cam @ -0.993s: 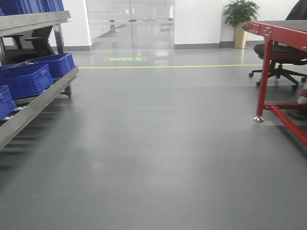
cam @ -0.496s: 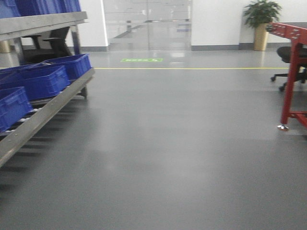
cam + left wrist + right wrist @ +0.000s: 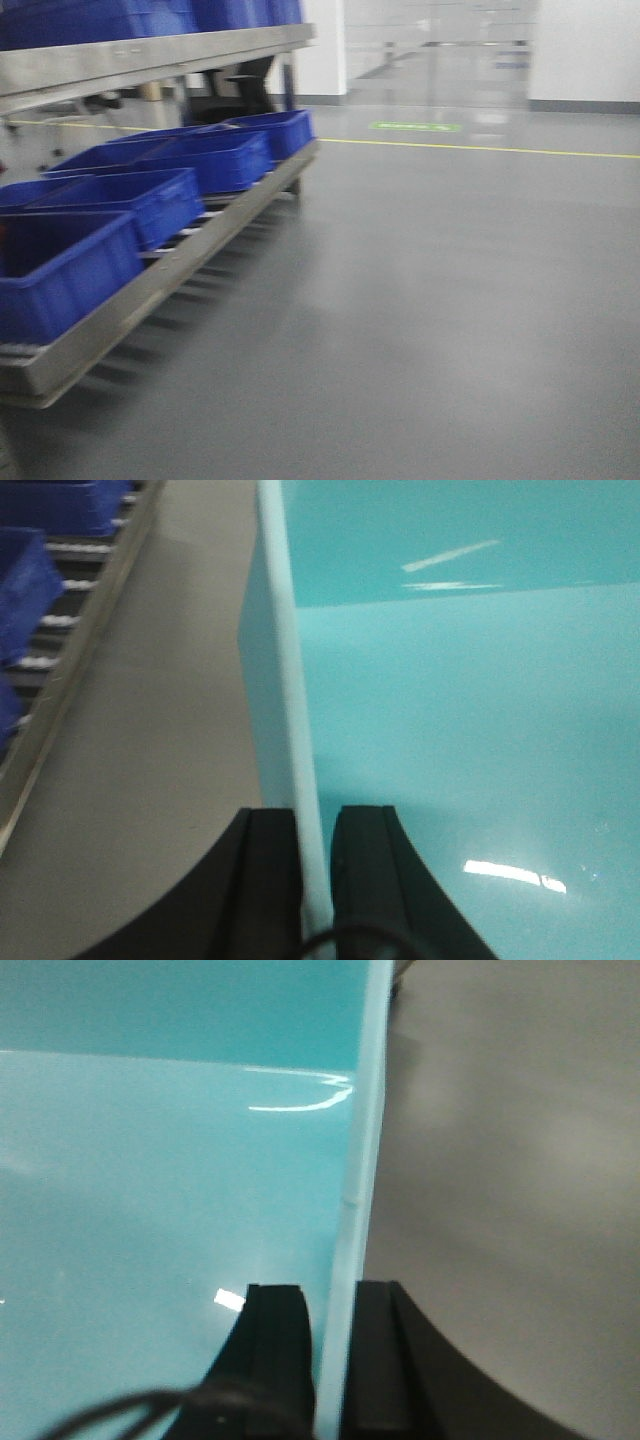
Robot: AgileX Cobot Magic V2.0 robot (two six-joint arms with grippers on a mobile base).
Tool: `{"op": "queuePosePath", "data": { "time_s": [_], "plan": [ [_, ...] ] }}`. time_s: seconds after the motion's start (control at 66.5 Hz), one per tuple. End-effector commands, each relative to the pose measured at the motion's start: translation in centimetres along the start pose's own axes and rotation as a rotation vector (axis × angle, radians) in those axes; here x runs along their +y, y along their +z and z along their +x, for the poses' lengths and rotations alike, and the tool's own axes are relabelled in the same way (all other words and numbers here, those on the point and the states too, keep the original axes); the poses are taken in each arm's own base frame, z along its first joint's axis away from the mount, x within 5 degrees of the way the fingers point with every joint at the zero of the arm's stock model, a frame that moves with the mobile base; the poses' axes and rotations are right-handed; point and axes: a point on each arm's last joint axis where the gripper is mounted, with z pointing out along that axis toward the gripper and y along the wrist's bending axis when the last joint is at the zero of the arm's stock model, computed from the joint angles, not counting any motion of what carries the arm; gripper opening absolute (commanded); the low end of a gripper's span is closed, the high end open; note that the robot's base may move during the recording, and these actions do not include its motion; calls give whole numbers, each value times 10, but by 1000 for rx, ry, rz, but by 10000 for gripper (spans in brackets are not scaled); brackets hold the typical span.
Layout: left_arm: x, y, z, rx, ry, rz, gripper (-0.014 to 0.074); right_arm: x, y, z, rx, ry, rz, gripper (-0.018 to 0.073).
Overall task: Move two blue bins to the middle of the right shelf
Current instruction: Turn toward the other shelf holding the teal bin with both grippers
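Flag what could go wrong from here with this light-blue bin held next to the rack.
The left gripper and right gripper each pinch only a thin wall of the light-blue bin; it may slip or tilt. The rack's steel front rail lies close on the left, so the bin could clip it. Dark blue bins fill the visible lower level and the front view is blurred, making a free slot hard to judge.

pale cyan bin [image 3: 450, 730], smooth, empty, thin-rimmed

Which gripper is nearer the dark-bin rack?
Left. The left gripper clamps the cyan bin wall on the rack side; the right gripper clamps a wall with only floor beyond.
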Motion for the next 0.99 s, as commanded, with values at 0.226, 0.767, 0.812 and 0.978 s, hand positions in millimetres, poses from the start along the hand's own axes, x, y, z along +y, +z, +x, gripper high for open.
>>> {"op": "queuePosePath", "data": {
  "time_s": [0.226,0.767,0.812,0.978],
  "plan": [
    [-8,-9,-7,-62,-9,56,-111,5,-8,-7,-67,2,-42,-151],
    [-8,-9,-7,-62,-9,56,-111,5,-8,-7,-67,2,-42,-151],
    [-8,-9,-7,-62,-9,56,-111,5,-8,-7,-67,2,-42,-151],
    [-8,-9,-7,-62,-9,56,-111,5,-8,-7,-67,2,-42,-151]
  ]
}}
